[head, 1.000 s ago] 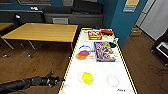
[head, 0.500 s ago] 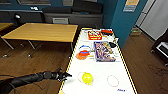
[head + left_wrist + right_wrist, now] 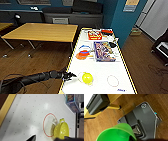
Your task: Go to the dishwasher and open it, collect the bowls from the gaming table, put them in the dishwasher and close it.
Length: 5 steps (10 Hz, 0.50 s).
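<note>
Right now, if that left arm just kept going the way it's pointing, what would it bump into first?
Most likely the yellow colander. The left gripper sits over the white table's near edge, aimed across at it, with bare tabletop between. Depth is hard to judge, so it might pass slightly above.

This is looking like a staff lounge or break room in an office building. Beyond the left gripper (image 3: 70, 75), a long white gaming table (image 3: 97, 72) with a yellow edge is carrying boxed games (image 3: 104, 51) and coloured bowls (image 3: 83, 53). Farther off to the gripper's left, a plain wooden table (image 3: 41, 32) is standing on a wood floor (image 3: 40, 58), with a dark sofa (image 3: 72, 13) sitting against teal walls (image 3: 120, 17) well beyond it.
</note>
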{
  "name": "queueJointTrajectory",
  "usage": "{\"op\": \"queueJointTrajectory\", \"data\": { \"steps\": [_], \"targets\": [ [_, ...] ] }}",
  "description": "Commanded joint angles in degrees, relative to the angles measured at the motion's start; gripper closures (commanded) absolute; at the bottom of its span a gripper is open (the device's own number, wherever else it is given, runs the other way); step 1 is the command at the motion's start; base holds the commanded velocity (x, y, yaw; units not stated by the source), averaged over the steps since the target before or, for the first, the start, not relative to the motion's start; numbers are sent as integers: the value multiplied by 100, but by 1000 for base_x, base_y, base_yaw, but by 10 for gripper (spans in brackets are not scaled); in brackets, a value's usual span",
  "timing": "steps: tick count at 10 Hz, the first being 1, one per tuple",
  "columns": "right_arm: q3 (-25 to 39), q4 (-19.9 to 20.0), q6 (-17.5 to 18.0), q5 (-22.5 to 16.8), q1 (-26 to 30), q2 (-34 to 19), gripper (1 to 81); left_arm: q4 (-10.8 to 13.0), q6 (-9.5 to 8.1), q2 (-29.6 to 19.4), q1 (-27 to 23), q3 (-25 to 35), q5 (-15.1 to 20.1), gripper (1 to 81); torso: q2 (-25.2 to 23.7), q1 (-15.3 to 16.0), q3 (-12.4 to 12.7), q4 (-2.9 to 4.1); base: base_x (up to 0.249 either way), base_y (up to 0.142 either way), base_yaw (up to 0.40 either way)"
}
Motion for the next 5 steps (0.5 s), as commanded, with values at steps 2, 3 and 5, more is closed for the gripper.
{"op": "queueJointTrajectory", "data": {
  "steps": [2,3,5],
  "targets": [
    [138,-102,-1,-371,112,-257,811,-279,-160,221,-704,-34,187,10,0,0,0,0,0,0,0],
    [130,-111,-1,-371,94,-257,811,-261,-134,369,-687,-8,187,10,0,0,0,0,0,0,0],
    [130,-111,-1,-371,94,-257,811,-85,-98,669,-625,1,196,10,0,0,0,0,0,0,0]
  ]
}}
